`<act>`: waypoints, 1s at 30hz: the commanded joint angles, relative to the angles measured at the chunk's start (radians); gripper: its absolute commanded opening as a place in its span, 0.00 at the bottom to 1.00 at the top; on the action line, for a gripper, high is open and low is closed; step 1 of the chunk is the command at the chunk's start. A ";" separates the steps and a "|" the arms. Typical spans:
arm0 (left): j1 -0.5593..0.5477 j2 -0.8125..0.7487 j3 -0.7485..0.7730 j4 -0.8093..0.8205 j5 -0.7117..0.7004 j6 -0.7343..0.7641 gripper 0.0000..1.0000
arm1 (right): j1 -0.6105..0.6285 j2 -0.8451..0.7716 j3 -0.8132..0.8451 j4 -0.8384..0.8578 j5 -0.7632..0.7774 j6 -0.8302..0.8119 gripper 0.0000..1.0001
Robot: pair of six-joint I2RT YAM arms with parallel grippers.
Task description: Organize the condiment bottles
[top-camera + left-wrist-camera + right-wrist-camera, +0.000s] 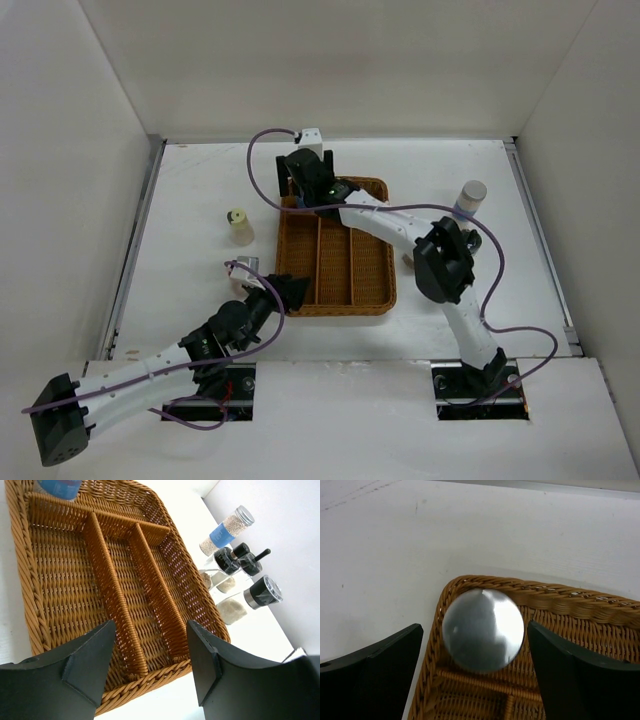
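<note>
A silver-lidded bottle point(483, 630) stands upright in the far-left corner of the brown wicker tray point(370, 290). My right gripper point(475, 630) is open above it, one finger on each side, not touching the lid; in the top view it point(308, 186) hovers over that corner. My left gripper point(152, 655) is open and empty at the tray's near edge point(150, 680). A second silver-lidded, blue-labelled bottle point(227, 528) and black-topped shakers point(227, 561) stand right of the tray. A cream-coloured shaker point(238, 226) stands left of the tray, a small shaker point(244, 267) nearer my left gripper point(288, 290).
The tray has three long compartments point(70, 585) and a cross compartment at the far end. The silver-lidded bottle on the right point(470, 197) stands near the right wall. White walls enclose the table on three sides. A purple cable point(262, 165) loops over the far left.
</note>
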 commanded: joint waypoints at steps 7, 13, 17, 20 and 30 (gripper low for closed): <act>0.005 0.010 -0.003 0.039 0.003 -0.004 0.58 | -0.012 -0.472 -0.248 0.189 0.052 -0.058 0.95; 0.006 0.030 0.000 0.048 0.000 0.000 0.60 | -0.182 -0.758 -0.541 0.199 0.116 -0.093 0.88; 0.002 0.053 -0.004 0.074 -0.005 0.006 0.61 | -0.372 -0.861 -0.678 0.131 0.222 -0.070 0.79; -0.006 0.050 -0.009 0.080 0.000 0.012 0.63 | -0.490 -0.873 -0.716 0.047 0.241 -0.060 0.80; 0.002 0.011 -0.032 0.096 0.016 0.033 0.68 | -0.658 -0.750 -0.769 -0.012 0.075 0.009 0.97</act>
